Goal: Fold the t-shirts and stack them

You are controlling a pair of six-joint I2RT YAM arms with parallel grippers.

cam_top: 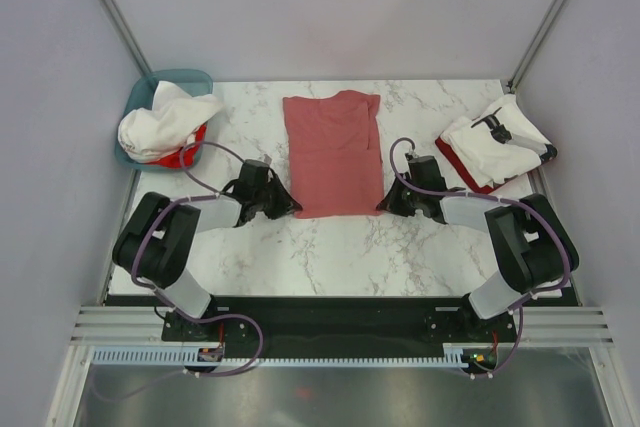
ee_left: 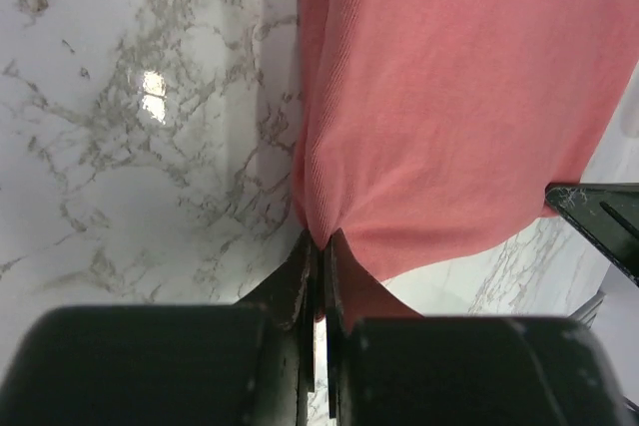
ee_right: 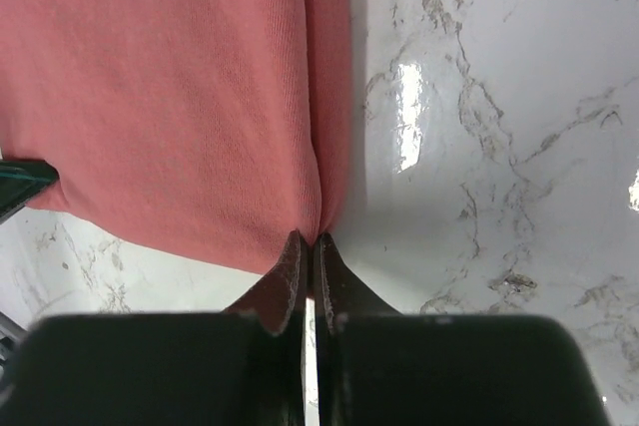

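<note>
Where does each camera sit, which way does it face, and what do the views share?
Top: above and behind, looking down on the table; both arms show.
Left wrist: looks along the left pincer, shut on the shirt's hem corner.
Right wrist: looks along the right pincer, shut on the other corner.
Shared: all three show the salmon shirt.

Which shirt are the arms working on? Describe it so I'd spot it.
Look at the middle of the marble table. The salmon-red t-shirt lies there flat and alone. The bunched shirts in the teal basket and the folded stack are mostly white.
</note>
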